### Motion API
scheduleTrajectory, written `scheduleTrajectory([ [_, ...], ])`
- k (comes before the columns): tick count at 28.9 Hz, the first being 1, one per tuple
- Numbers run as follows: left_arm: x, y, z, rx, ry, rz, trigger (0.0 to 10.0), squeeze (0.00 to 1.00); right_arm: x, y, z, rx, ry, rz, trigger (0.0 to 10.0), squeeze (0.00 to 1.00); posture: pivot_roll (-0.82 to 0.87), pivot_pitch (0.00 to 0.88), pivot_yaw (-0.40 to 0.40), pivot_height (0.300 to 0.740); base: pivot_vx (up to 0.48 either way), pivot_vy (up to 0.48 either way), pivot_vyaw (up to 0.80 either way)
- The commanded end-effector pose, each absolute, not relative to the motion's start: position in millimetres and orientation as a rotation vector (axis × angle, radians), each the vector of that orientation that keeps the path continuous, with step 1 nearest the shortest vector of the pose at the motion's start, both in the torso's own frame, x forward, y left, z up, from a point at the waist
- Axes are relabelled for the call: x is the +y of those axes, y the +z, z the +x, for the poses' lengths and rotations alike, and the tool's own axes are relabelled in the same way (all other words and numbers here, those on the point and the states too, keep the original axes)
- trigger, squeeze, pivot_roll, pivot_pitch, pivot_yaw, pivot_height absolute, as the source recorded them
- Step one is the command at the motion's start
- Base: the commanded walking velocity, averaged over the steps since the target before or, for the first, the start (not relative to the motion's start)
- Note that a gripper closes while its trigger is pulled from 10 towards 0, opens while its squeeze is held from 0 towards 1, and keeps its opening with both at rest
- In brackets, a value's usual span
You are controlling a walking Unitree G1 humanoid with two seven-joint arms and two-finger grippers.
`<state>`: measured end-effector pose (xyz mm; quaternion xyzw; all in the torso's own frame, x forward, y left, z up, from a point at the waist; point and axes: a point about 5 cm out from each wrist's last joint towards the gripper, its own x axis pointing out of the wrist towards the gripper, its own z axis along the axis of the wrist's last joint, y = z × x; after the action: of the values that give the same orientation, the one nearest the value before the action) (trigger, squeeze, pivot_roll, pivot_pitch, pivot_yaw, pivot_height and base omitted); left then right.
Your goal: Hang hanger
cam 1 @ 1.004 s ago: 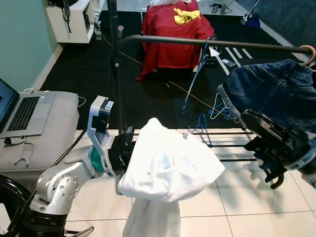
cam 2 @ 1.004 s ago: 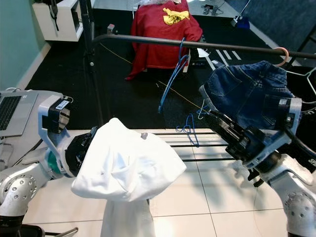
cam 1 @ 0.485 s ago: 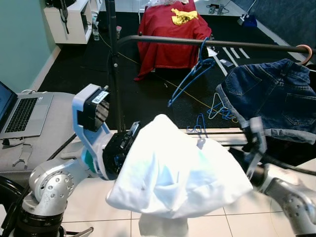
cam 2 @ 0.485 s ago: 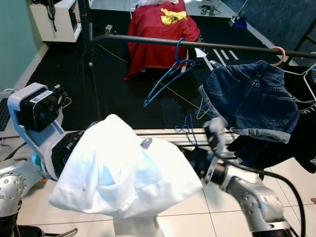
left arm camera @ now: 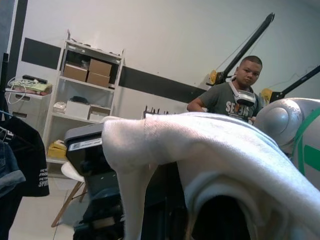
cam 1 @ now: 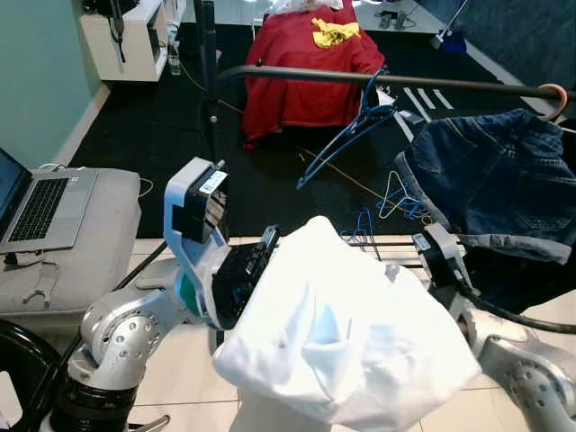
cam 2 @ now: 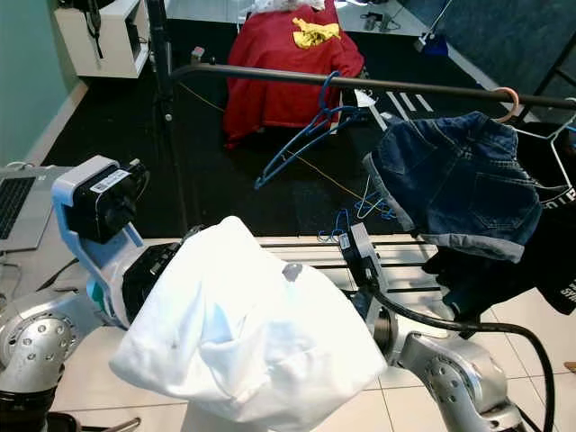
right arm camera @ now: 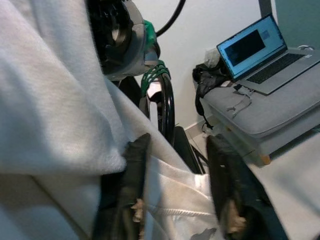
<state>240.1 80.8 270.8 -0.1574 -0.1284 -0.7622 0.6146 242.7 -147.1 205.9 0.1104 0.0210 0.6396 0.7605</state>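
A white garment (cam 1: pixel 346 337) hangs bunched over the end of my left arm (cam 1: pixel 135 333), in front of a dark clothes rail (cam 1: pixel 360 77). A small grey tip (cam 1: pixel 389 268) pokes out of its top. The cloth covers my left gripper, and it also lies across the left wrist view as white garment (left arm camera: pixel 210 145). My right arm (cam 1: pixel 450 270) reaches in under the cloth from the right. My right gripper (right arm camera: pixel 182 215) is open, its black fingers (right arm camera: pixel 135 185) spread with white fabric (right arm camera: pixel 175 200) between them. An empty blue hanger (cam 1: pixel 346 144) hangs tilted on the rail.
Denim shorts (cam 1: pixel 490 180) hang at the rail's right end. A red garment (cam 1: pixel 306 63) lies over a chair beyond on the dark floor, with blue hangers (cam 1: pixel 396 202) by the rack's base. A laptop (cam 1: pixel 40 202) rests on a grey seat at left. A person (left arm camera: pixel 235 95) stands behind.
My right arm swung in from the right and went under the white garment. My left arm carried the garment to the right and a little higher. The blue hanger on the rail swung up to a tilt.
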Motion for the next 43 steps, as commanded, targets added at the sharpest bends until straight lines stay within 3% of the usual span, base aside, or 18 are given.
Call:
scheduleTrajectory([
  [1, 78.8, 272.5, 238.4, -0.307, -1.77, -0.351, 10.0, 0.0, -149.2, 210.4, 237.6, 0.033, 1.407, 0.232, 10.0, 1.0, -0.17, 0.125, 0.014, 0.74, 0.0, 0.0, 0.0],
  [3, 80.1, 273.3, 238.9, -0.305, -1.774, -0.349, 10.0, 0.0, -154.4, 206.7, 222.9, 0.089, 1.461, 0.187, 10.0, 1.0, -0.17, 0.127, 0.019, 0.74, 0.0, 0.0, 0.0],
  [14, 81.9, 273.7, 244.6, -0.306, -1.757, -0.342, 10.0, 0.0, -157.3, 202.5, 200.3, 0.187, 1.546, 0.162, 10.0, 0.98, -0.17, 0.127, 0.021, 0.74, 0.0, 0.0, 0.0],
  [15, 82.0, 274.2, 245.5, -0.307, -1.753, -0.342, 10.0, 0.0, -157.1, 199.4, 196.9, 0.205, 1.547, 0.124, 10.0, 0.0, -0.18, 0.129, 0.023, 0.74, 0.0, 0.0, 0.0],
  [25, 79.9, 276.8, 244.0, -0.319, -1.761, -0.351, 10.0, 0.0, -156.3, 181.9, 209.3, 0.233, 1.449, -0.102, 10.0, 0.0, -0.17, 0.126, 0.025, 0.74, 0.0, 0.0, 0.0],
  [33, 79.0, 278.1, 244.2, -0.33, -1.756, -0.357, 10.0, 0.0, -151.6, 174.5, 228.3, 0.192, 1.335, -0.18, 10.0, 0.0, -0.17, 0.125, 0.023, 0.74, 0.0, 0.0, 0.0],
  [34, 78.9, 278.1, 243.8, -0.331, -1.755, -0.36, 10.0, 0.0, -150.8, 174.4, 233.4, 0.169, 1.302, -0.177, 3.8, 0.0, -0.17, 0.124, 0.023, 0.74, 0.0, 0.0, 0.0],
  [35, 78.9, 278.2, 243.4, -0.332, -1.755, -0.363, 10.0, 0.0, -149.8, 174.8, 237.6, 0.146, 1.279, -0.166, 0.0, 0.0, -0.16, 0.122, 0.022, 0.74, 0.0, 0.0, 0.0],
  [43, 78.6, 277.7, 243.4, -0.333, -1.75, -0.372, 10.0, 0.0, -145.0, 177.5, 246.6, 0.079, 1.242, -0.126, 0.0, 0.0, -0.16, 0.115, 0.023, 0.74, 0.0, 0.0, 0.0],
])
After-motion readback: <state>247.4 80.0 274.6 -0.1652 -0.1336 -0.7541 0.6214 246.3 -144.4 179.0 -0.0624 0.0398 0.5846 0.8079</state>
